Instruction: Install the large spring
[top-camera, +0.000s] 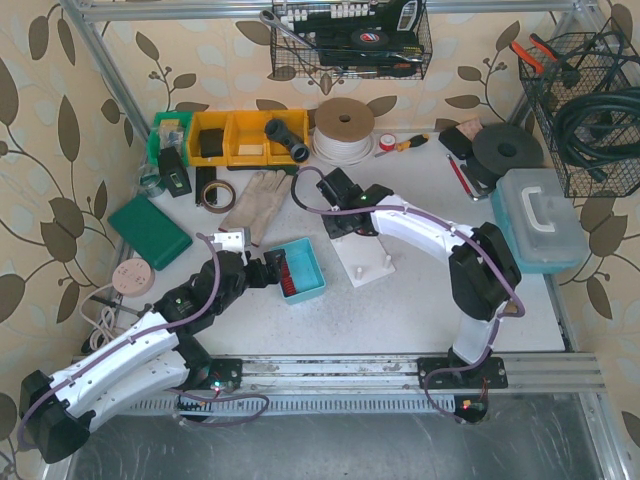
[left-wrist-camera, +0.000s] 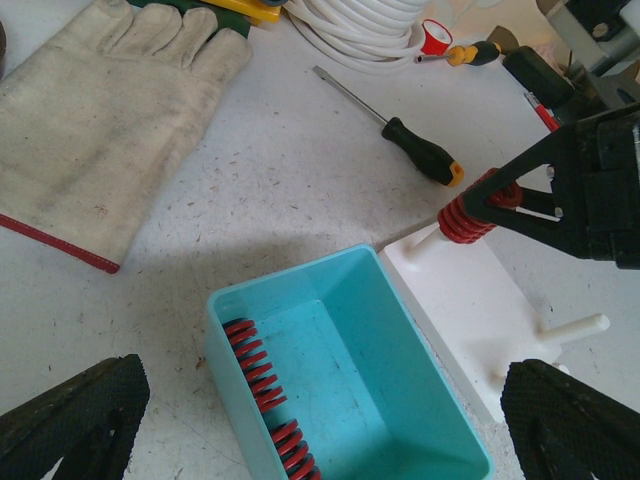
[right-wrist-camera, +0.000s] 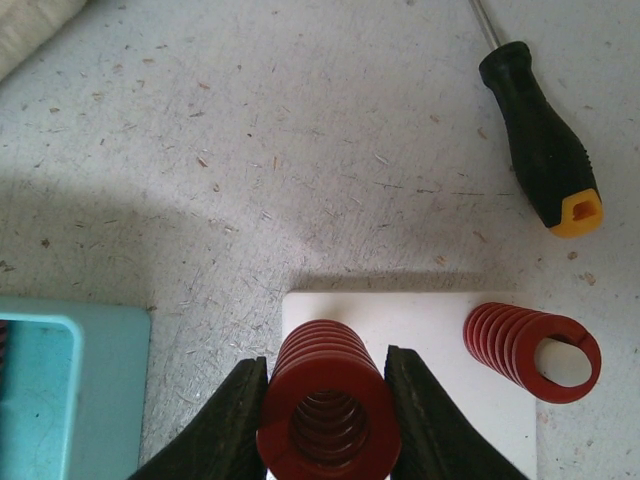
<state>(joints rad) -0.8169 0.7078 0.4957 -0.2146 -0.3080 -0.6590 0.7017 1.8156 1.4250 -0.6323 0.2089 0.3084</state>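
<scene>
My right gripper (right-wrist-camera: 325, 362) is shut on a large red spring (right-wrist-camera: 322, 400), its black fingers (right-wrist-camera: 225, 420) pressing both sides. The spring hangs over the far left corner of the white peg base (right-wrist-camera: 420, 320). In the left wrist view the held spring (left-wrist-camera: 468, 216) meets the top of a white peg (left-wrist-camera: 424, 240); whether the peg is inside it I cannot tell. A second red spring (right-wrist-camera: 520, 345) sits on another peg. My left gripper (left-wrist-camera: 320, 440) is open above the teal bin (left-wrist-camera: 290, 275), which holds two more red springs (left-wrist-camera: 252, 362).
A black and orange screwdriver (right-wrist-camera: 540, 150) lies just beyond the base. A work glove (left-wrist-camera: 90, 130) lies at the far left, and a white cord coil (top-camera: 343, 130) and yellow bins (top-camera: 240, 137) stand at the back. A bare peg (left-wrist-camera: 575, 325) sticks out of the base.
</scene>
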